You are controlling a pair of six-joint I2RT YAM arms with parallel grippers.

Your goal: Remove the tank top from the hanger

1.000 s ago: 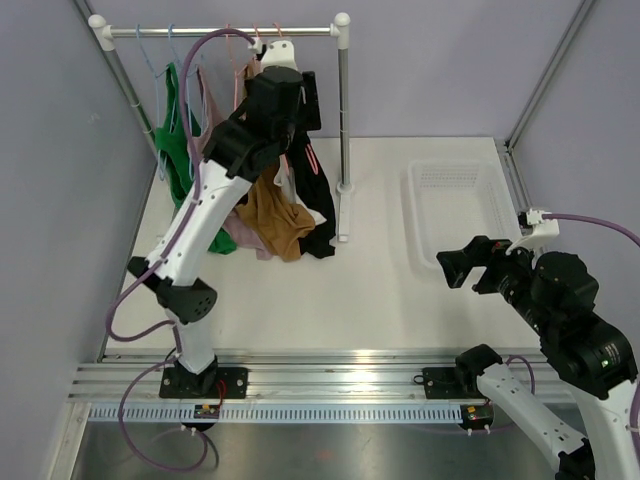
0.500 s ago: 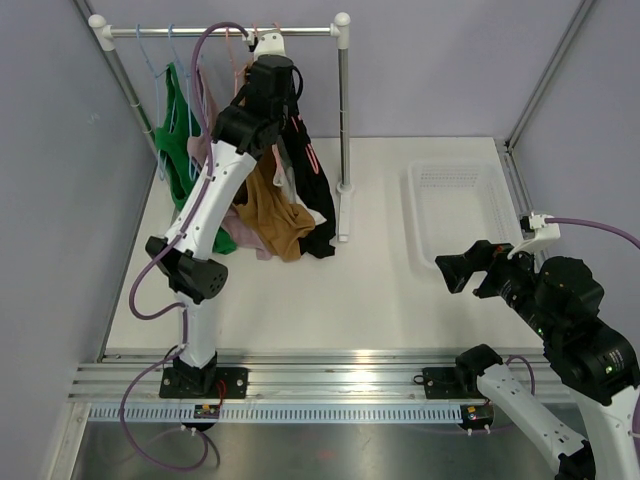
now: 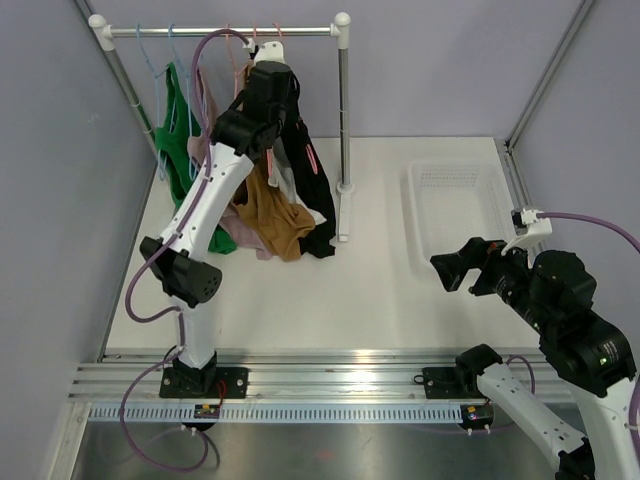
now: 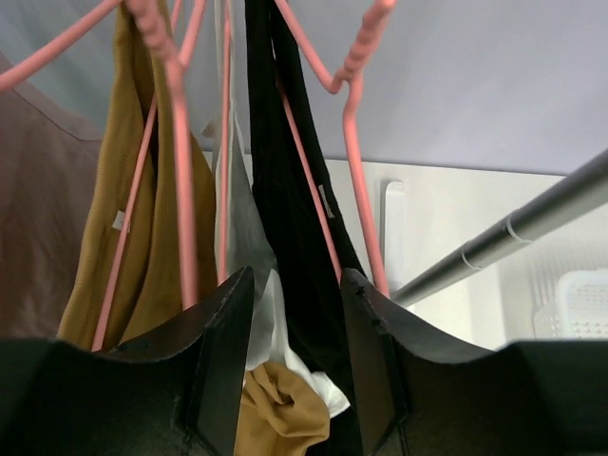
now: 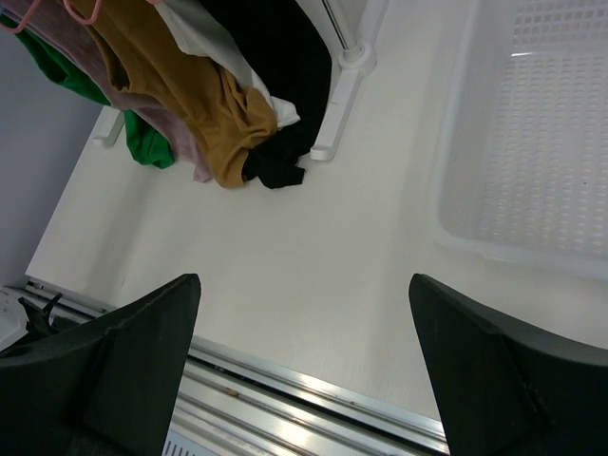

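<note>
Left gripper [image 4: 296, 285]: jaws spread, empty, black tank top [image 4: 275, 190] framed between them. Fabric likely soft, light, limp. Pinch strap beside pink hanger [image 4: 362, 190]. Right gripper [image 5: 304, 323]: spread wide, empty.

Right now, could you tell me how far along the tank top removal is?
Nothing done yet: the black tank top hangs on its pink hanger. In hand: the open left end effector straddles it, ungripped. Left: grip and pull it off. The right end effector hovers open near the white basket.
</note>
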